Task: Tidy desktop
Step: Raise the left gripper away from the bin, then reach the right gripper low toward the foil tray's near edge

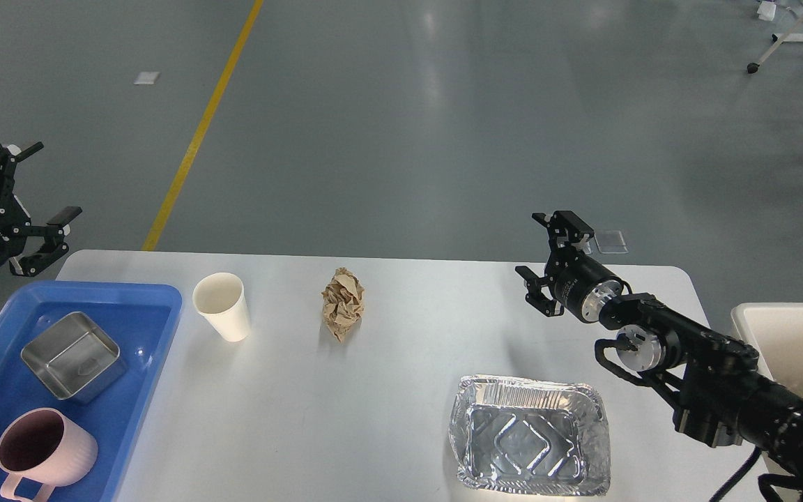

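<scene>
The desktop [387,418] is a wide whitish-grey tabletop with rounded corners. On it stand a white paper cup [222,305], a crumpled brown paper ball [343,302] and an empty foil tray [530,436]. My right gripper [539,252] is open and empty, hovering above the table's far right part, right of the paper ball. My left gripper [42,183] is open and empty, above the table's far left corner, beyond the blue tray.
A blue plastic tray [143,362] at the left holds a steel square container [72,356], a pink mug [42,450] and a dark teal thing at the edge. A white bin [799,348] stands off the right edge.
</scene>
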`<state>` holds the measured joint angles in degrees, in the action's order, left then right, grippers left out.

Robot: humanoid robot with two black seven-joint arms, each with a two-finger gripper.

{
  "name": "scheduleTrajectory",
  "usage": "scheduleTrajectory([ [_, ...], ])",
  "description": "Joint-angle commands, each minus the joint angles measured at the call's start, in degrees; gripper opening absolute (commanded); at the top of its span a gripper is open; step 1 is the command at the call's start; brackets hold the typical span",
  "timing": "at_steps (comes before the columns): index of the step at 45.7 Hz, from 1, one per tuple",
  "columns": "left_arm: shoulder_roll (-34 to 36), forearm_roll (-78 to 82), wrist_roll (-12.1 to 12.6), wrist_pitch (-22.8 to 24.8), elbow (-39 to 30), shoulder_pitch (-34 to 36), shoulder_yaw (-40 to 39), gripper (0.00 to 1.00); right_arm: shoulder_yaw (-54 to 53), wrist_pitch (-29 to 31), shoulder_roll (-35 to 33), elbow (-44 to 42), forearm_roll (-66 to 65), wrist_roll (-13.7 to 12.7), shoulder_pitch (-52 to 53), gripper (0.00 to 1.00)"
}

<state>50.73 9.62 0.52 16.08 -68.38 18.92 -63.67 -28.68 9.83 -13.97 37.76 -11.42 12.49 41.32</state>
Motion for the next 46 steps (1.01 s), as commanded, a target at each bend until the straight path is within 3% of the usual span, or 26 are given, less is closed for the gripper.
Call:
scheduleTrajectory([
  [1,-1.33,-1.27,0.00,0.00,0.18,-4.14,-5.58,0.96,6.00,0.01,-5.18,6.00,-4.04,-0.01,0.95,1.00],
  [16,-3.09,-9.80,0.09,-0.08,1.32,-6.70,-7.88,0.96,18.66,1.33,-23.81,22.61,-13.63,0.08,6.04,1.00],
  [21,-4.58,-9.71,-0.26,-0.08,1.50,-6.96,-8.05,0.96,20.42,5.53,-31.37,29.38,-15.56,0.43,8.86,1.00],
  [24,-5.38,-9.71,-1.83,-0.08,2.11,-7.49,-8.23,0.96,20.33,8.26,-35.41,32.10,-15.91,0.60,9.65,1.00],
  [28,-6.69,-9.63,-6.14,0.00,3.08,-7.58,-8.23,0.96,20.24,10.11,-40.60,34.83,-16.44,1.13,10.27,0.99],
  [33,-7.49,-9.71,-10.10,0.09,3.78,-7.84,-8.23,0.97,20.16,10.56,-46.31,39.22,-21.17,4.90,10.97,0.98],
  [38,-8.19,-9.80,-9.84,0.53,3.70,-7.76,-8.23,0.97,20.07,9.86,-51.59,44.58,-29.69,10.70,10.97,0.94],
  [46,-8.28,-9.80,-9.14,0.71,3.61,-7.58,-8.49,0.97,20.07,9.50,-58.27,49.77,-35.42,11.85,10.97,0.94],
])
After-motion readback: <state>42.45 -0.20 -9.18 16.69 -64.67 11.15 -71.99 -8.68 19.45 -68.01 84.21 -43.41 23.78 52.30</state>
